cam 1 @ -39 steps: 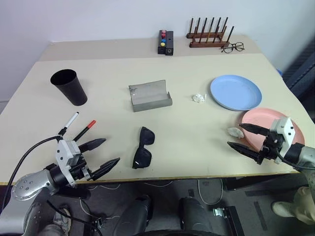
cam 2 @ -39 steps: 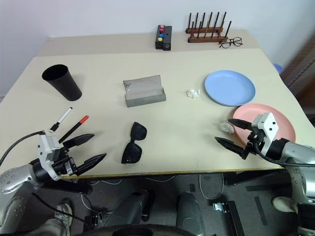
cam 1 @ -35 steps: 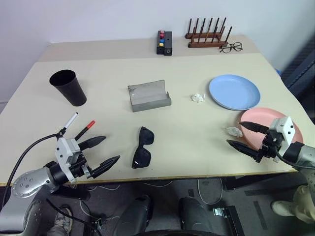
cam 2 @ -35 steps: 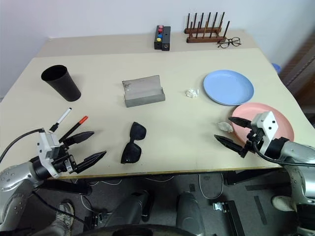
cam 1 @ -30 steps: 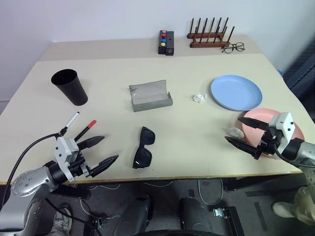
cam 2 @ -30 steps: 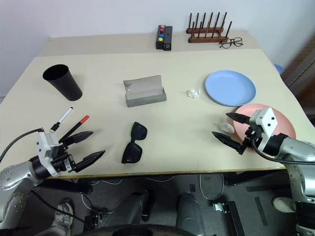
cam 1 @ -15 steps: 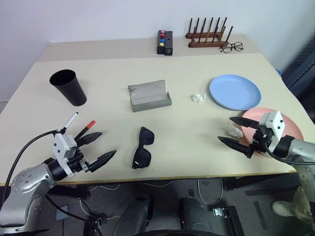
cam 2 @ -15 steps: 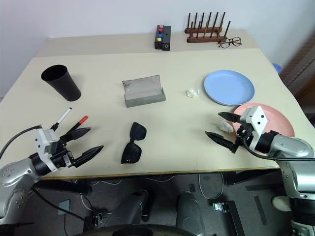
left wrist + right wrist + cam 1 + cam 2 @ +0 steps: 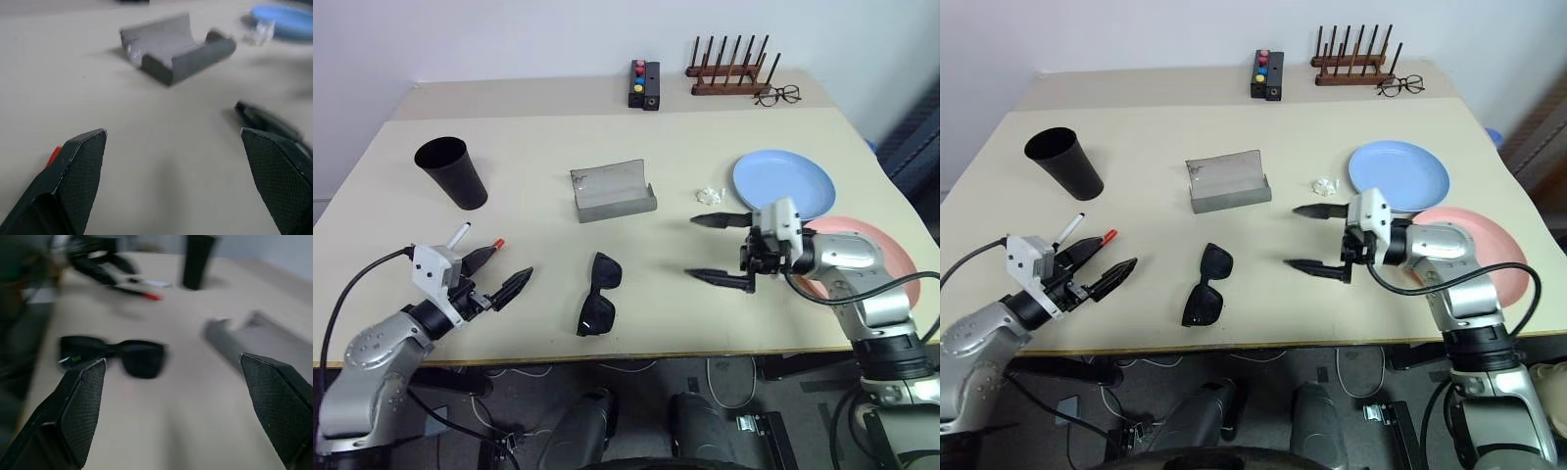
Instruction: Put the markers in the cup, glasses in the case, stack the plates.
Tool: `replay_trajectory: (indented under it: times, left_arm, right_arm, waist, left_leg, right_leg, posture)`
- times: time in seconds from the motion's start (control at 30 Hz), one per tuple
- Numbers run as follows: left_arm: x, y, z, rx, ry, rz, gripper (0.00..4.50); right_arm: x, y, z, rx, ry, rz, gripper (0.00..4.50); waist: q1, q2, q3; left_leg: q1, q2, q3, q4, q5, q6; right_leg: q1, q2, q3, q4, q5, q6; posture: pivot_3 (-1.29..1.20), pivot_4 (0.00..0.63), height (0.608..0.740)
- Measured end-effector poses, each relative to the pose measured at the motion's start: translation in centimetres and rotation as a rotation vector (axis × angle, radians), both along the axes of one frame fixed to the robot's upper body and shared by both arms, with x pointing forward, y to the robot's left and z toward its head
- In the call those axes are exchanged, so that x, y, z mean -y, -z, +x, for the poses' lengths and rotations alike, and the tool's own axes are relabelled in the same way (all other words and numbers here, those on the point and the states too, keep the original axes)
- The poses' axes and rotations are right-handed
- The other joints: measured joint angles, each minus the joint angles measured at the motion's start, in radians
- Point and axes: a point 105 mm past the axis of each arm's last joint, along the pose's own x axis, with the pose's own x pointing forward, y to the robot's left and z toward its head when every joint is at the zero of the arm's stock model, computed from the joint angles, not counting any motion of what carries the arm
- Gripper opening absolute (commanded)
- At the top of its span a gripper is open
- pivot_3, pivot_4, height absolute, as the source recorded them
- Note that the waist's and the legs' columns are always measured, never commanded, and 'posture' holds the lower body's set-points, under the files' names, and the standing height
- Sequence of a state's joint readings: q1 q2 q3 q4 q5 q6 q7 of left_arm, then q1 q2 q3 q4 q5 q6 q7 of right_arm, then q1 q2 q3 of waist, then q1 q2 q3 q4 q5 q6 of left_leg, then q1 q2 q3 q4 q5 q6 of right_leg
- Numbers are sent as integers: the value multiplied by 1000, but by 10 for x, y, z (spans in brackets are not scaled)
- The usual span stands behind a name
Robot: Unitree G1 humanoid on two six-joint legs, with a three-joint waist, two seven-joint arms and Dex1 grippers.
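The black thick-framed sunglasses (image 9: 598, 299) are flanked by both wide-open grippers, the right gripper (image 9: 707, 249) nearer, the left gripper (image 9: 501, 269) empty.

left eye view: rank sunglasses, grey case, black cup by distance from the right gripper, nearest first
From the right gripper:
1. Sunglasses, just to its left, near the table's front edge.
2. Grey case, farther back and left, mid-table, lying open.
3. Black cup, far left, upright.

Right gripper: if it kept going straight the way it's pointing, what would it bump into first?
Probably the sunglasses. The open right gripper points across the table toward them, with bare tabletop between; exact height is hard to judge.
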State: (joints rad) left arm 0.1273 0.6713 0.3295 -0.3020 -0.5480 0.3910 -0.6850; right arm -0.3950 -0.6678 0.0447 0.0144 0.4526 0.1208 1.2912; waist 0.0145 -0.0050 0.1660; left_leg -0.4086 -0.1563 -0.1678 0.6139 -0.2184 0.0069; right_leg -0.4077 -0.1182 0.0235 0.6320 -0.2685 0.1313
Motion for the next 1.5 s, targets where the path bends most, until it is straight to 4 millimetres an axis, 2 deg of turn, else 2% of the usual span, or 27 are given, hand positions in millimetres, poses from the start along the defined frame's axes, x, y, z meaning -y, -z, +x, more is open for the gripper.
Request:
replay_trajectory:
  times: [0.13,0.23,0.3,0.57,0.7,1.17,1.3,1.5]
  left_arm:
    - [-21,-19,3,-46,-8,123,4486]
    - [-31,-35,7,-57,-25,122,4486]
    - [-31,-38,8,-65,-22,115,4486]
    - [-40,-23,6,-206,-75,107,4486]
    - [-37,-22,6,-218,-77,112,4486]
    - [-31,-18,11,-202,-115,77,4486]
    - [-36,-16,14,-204,-148,96,4486]
    - [-45,-1,22,-261,-214,148,4486]
  right_arm:
    - [4,12,2,-37,-37,-40,4447]
    - [6,9,11,-23,-33,-51,4447]
    - [3,6,16,-16,-54,-46,4447]
    - [-16,-15,43,25,-90,-41,4447]
    - [-28,-26,46,49,-129,-23,4447]
    - [-27,-11,49,-31,-142,44,4447]
    - [-26,-9,50,-26,-141,50,4447]
    - [-27,-10,50,-4,-143,60,4447]
  waist:
    - [-4,1,0]
    - [-5,2,1]
    - [-6,2,1]
    - [-11,2,1]
    - [-9,2,1]
    - [-12,2,1]
    - [-14,2,1]
    - [-19,2,1]
  left_leg:
    - [0,0,1,0,0,0]
    - [0,0,1,0,0,-1]
    - [0,0,1,-1,0,-1]
    - [0,0,1,-1,0,-2]
    - [0,0,0,-1,0,-2]
    - [0,0,0,-1,1,-2]
    - [0,0,0,-1,1,-3]
    - [0,0,0,-1,1,-3]
  right_leg:
    - [0,0,1,1,0,0]
    - [-1,1,1,1,0,0]
    - [-1,1,1,1,0,0]
    - [-2,1,1,2,0,0]
    - [-2,1,1,2,1,0]
    - [-2,1,1,3,1,0]
    - [-2,1,1,3,1,0]
    - [-2,2,1,3,1,0]
  posture:
    - [0,150,740]
    - [0,150,740]
    - [0,150,740]
    - [0,150,740]
    - [0,150,740]
    - [0,150,740]
    - [0,150,740]
    - [0,150,740]
